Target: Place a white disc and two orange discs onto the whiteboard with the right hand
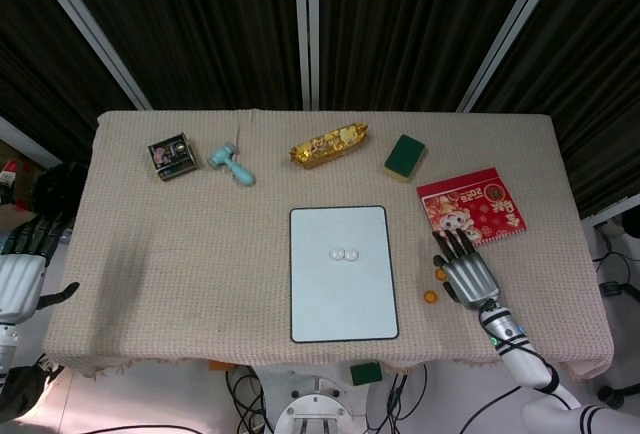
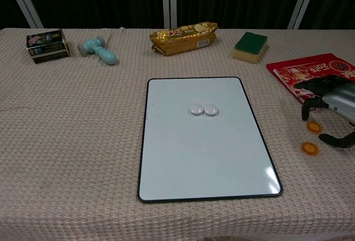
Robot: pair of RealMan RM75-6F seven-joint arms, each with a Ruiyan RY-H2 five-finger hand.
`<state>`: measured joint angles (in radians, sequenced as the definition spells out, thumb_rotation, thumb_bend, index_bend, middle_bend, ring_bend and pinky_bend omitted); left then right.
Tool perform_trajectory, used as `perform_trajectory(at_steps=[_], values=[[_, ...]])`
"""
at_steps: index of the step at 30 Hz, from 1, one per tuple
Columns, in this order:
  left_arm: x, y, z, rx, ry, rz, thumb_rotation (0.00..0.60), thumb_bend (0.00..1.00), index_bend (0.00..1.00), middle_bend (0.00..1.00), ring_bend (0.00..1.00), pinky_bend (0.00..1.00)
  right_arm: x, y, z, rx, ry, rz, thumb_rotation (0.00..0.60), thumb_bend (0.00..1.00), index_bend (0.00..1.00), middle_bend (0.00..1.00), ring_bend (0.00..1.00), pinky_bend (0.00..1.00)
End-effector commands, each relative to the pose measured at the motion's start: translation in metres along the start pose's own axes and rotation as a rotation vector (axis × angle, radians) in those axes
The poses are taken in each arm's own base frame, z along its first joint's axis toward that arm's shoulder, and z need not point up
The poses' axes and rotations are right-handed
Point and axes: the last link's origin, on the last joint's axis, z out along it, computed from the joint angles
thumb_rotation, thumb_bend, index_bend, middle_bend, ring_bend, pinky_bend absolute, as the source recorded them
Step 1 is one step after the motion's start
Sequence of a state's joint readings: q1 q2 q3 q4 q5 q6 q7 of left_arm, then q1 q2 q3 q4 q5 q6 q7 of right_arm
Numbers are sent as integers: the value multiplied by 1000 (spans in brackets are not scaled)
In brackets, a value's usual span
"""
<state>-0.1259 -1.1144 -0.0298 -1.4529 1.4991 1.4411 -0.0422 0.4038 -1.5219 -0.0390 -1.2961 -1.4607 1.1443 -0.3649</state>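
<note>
Two white discs lie side by side near the middle of the whiteboard. Two orange discs lie on the cloth to its right, one just under my right hand's fingertips and one nearer the front edge. My right hand hovers low over them, fingers spread, holding nothing. At the far left my left hand hangs off the table edge, open and empty.
A red booklet lies just behind the right hand. Along the back stand a green sponge, a gold snack pack, a teal roller and a small dark box.
</note>
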Motion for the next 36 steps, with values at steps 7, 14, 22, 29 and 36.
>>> perform_trajectory(at_steps=[7,14,22,29,36], values=[[0,0,0,1,-3,0,600,127,107,42,0,102,1,0,2,-4,5,2,600,329,461,21,0,0],[0,-1,0,3,-4,1,600,127,107,42,0,101,7,-2,3,6,30,16,600,339,521,31,0,0],[-1,-1,1,3,-6,1,600,128,106,43,0,102,44,-29,21,115,129,15,600,339,529,39,0,0],[-1,-1,2,3,-4,-2,600,127,107,42,0,102,63,-85,47,282,141,11,600,339,540,45,0,0],[0,-4,3,9,0,-2,600,128,107,42,0,102,59,-121,63,356,122,-26,600,338,540,45,0,0]])
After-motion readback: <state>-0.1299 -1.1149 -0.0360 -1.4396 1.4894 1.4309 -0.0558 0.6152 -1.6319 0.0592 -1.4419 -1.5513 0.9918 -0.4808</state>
